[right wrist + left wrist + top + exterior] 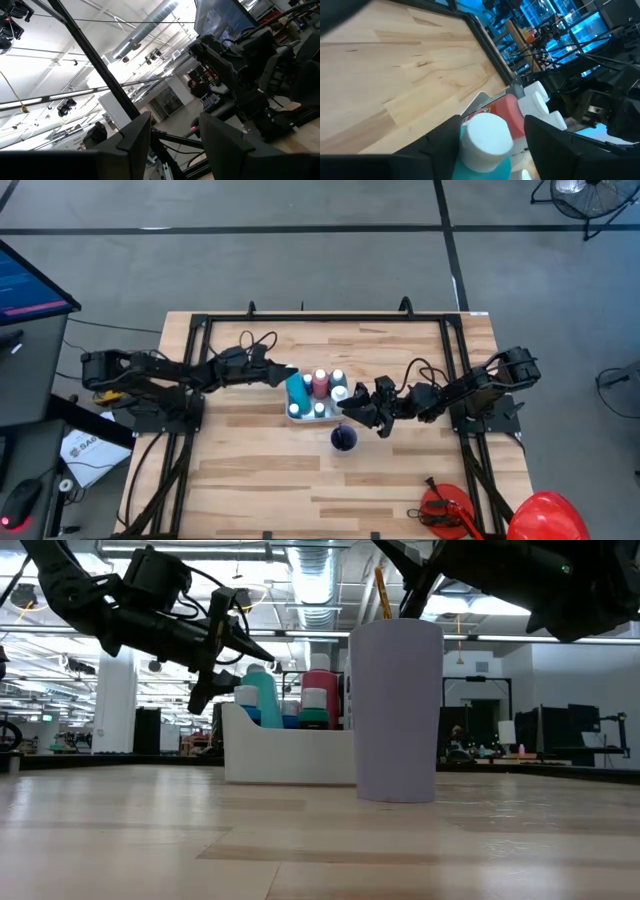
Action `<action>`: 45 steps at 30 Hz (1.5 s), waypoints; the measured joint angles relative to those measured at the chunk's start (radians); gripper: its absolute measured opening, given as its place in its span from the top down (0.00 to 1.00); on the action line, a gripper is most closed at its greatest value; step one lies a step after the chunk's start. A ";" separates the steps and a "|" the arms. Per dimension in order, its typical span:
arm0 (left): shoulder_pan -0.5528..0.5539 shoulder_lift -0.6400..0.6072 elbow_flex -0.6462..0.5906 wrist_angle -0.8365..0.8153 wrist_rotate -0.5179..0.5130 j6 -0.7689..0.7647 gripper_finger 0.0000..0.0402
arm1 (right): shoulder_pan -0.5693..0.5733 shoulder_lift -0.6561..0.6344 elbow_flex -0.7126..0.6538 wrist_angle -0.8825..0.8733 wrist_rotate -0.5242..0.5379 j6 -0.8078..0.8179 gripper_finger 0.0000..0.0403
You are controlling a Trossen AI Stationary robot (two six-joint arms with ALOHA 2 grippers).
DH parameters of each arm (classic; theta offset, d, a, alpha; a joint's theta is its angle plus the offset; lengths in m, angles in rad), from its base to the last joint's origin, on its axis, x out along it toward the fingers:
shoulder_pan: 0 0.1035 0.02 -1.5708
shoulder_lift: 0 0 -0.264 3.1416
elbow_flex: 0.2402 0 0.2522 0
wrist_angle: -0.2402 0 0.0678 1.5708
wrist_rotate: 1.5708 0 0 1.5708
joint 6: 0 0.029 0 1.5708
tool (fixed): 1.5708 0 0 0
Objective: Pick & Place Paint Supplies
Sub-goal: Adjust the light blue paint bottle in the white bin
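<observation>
White caddy (296,411): holds teal bottle (298,390), red bottle (320,383), white-capped bottles.
Lilac cup (397,710): holds brush (382,593).
Left gripper (492,145): fingers straddling teal bottle cap, apart.
Right gripper (352,408): fingers parted, empty.
Writing: none legible.

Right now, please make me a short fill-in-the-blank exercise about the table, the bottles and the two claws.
1. The white-capped paint bottles stand inside a white ____.
2. The left claw straddles the white cap of the light ____ bottle.
3. The lilac cup stands on the pale ____ table.
4. The right claw hovers above the ____.

Missing words: tray; blue; wooden; cup
</observation>
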 joint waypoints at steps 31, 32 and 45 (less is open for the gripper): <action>-0.129 0.000 0.093 -0.013 0.006 0.117 0.72 | 0.000 0.000 0.000 0.000 -0.003 0.000 0.61; -0.129 0.000 0.097 -0.018 0.004 0.122 0.71 | 0.000 0.000 0.000 0.000 -0.003 0.000 0.61; -0.199 0.000 0.235 -0.299 -0.106 0.292 0.73 | 0.000 0.000 0.000 0.000 -0.003 0.000 0.61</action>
